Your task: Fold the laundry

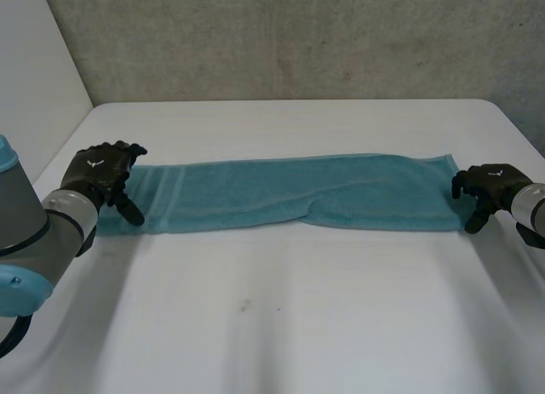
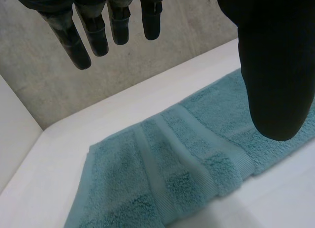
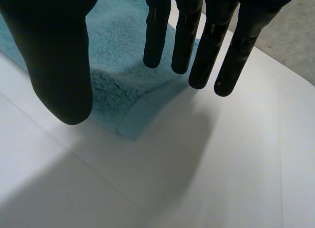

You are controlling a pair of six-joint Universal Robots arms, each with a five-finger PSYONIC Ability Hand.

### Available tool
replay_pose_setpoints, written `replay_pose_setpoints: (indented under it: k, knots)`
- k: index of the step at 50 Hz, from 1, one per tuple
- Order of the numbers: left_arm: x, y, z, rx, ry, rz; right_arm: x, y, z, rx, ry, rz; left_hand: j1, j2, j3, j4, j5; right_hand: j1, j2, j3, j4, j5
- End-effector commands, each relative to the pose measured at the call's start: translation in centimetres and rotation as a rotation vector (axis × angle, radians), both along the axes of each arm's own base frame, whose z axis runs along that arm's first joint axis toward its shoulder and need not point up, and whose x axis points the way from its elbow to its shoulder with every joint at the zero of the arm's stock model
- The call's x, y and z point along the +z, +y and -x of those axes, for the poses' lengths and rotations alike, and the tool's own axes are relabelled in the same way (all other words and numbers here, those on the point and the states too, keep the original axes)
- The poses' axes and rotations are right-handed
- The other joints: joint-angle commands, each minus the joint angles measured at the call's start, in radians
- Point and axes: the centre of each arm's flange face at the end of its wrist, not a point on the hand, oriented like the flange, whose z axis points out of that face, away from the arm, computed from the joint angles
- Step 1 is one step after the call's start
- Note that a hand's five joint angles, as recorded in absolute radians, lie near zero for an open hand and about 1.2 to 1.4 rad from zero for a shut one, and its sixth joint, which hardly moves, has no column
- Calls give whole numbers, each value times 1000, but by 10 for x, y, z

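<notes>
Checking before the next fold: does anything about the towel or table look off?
Mostly tidy. The towel lies as a long strip, but its near edge kinks near the middle, with a crease there. A small dark speck marks the table.

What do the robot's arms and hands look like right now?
Both hands are black: the left hand bears a small white mark on its back, the right hand ends a grey wrist. The left arm is grey with a light-blue cap.

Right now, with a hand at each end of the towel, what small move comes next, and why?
Probably grip the right end with the right hand and pull it to the right. The towel lies as a long flat strip; the left hand hovers at one end and the right hand is down at the other, with fingers straight, holding nothing.
</notes>
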Motion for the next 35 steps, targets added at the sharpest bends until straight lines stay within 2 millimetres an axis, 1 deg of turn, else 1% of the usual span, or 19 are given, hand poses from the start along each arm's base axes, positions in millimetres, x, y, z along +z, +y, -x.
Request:
replay_pose_setpoints:
  k: [1, 2, 3, 4, 5, 6, 9, 14, 15, 17, 18, 20, 23, 25, 31, 32, 33, 34, 35]
  knots:
    - [1, -3, 0, 1, 1, 33, -11, -5, 4, -14, 4, -3, -33, -34, -43, -32, -48, 200, 112, 112, 114, 140]
    - [1, -3, 0, 1, 1, 33, -13, -6, 3, -12, 8, 0, -33, -34, -43, -32, -48, 232, 144, 144, 146, 172]
    - [1, -3, 1, -1, 1, 32, -14, -8, 4, -15, 9, 4, -33, -34, -43, -32, -48, 416, 328, 328, 330, 355]
    - [1, -3, 1, -1, 1, 32, -14, -8, 4, -15, 9, 4, -33, -34, -43, -32, -48, 418, 330, 329, 332, 357]
    - [0, -2, 1, -2, 1, 30, -14, -10, 5, -18, 6, 15, -33, -34, -43, -32, -48, 723, 635, 635, 637, 662]
    - [0, -2, 1, -2, 1, 30, -13, -13, 8, -27, 11, 29, -33, -34, -43, -32, -48, 894, 805, 805, 807, 833]
    - [-1, -1, 1, -2, 0, 26, -11, -17, 14, -52, 24, 50, -33, -34, -43, -32, -48, 895, 807, 807, 809, 834]
    - [1, 0, 0, -2, 1, 30, -4, -31, 49, -221, 127, 105, -33, -34, -43, -32, -48, 895, 807, 807, 809, 834]
    - [1, 0, 0, -2, 1, 30, -4, -31, 49, -222, 127, 105, -33, -34, -43, -32, -48, 895, 807, 807, 809, 834]
    - [4, 0, 0, -1, 3, 41, 3, -39, 68, -280, 213, 139, -33, -34, -43, -32, -48, 895, 807, 807, 809, 834]
    - [4, 0, 0, -1, 3, 41, 3, -39, 68, -280, 214, 139, -33, -34, -43, -32, -48, 895, 807, 807, 809, 834]
    - [5, 0, 0, 1, 3, 42, 12, -45, 92, -333, 320, 165, -33, -34, -43, -32, -48, 895, 807, 807, 809, 834]
    - [6, 0, -1, 3, 3, 45, 15, -47, 100, -345, 372, 177, -33, -34, -43, -32, -48, 895, 807, 807, 809, 834]
    - [9, 1, -2, 6, 4, 53, 27, -53, 107, -356, 451, 218, -33, -34, -43, -32, -48, 895, 807, 807, 809, 834]
    - [12, 3, -4, 9, 5, 56, 51, -61, 100, -367, 460, 294, -33, -34, -43, -32, -48, 895, 807, 807, 809, 834]
    - [14, 3, -4, 10, 6, 62, 61, -61, 85, -345, 442, 328, -33, -34, -43, -32, -48, 895, 807, 807, 809, 834]
    - [15, 3, -4, 12, 8, 65, 72, -59, 60, -301, 419, 369, -33, -34, -43, -32, -48, 895, 807, 807, 809, 834]
    - [15, 3, -4, 12, 8, 65, 72, -59, 60, -300, 419, 370, -33, -34, -43, -32, -48, 895, 807, 807, 809, 834]
    - [15, 4, -4, 11, 8, 66, 83, -54, 31, -249, 395, 411, -33, -34, -43, -32, -48, 895, 807, 807, 809, 834]
